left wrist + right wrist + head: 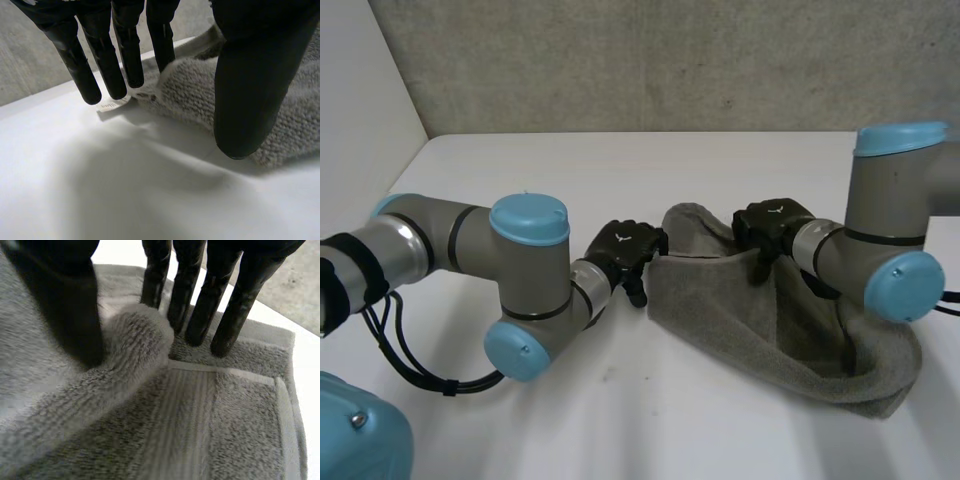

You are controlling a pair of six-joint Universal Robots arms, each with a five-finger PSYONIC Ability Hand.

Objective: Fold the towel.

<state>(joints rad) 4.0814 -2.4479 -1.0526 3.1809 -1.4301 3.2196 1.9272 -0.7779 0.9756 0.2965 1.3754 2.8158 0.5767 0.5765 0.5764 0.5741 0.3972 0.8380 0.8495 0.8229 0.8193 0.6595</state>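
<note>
Two hands are at the towel [760,320], a grey terry cloth lying rumpled on the white table [620,400], toward the robot's right. The left hand [625,250] is at the towel's left corner. In its wrist view the fingers [82,75] are straight and spread just past the edge. The thumb [250,100] stands apart over the pile, and the corner and its small label [112,103] lie between them, not clamped. The right hand [770,225] is on the far edge near the middle. There its thumb [65,305] and straight fingers [192,305] squeeze up a ridge [135,335] of cloth between them.

The towel looks soft, limp and light, with a thick looped pile that should grip well and not slip. It will likely sag and bunch wherever it is unsupported, so a hold in the middle gathers it instead of carrying an edge. The better holds are probably the corners and the hemmed border, where the flat woven band [180,415] gives a firmer bite. Nothing here is fragile.

No container is involved; the towel lies straight on the table.
</note>
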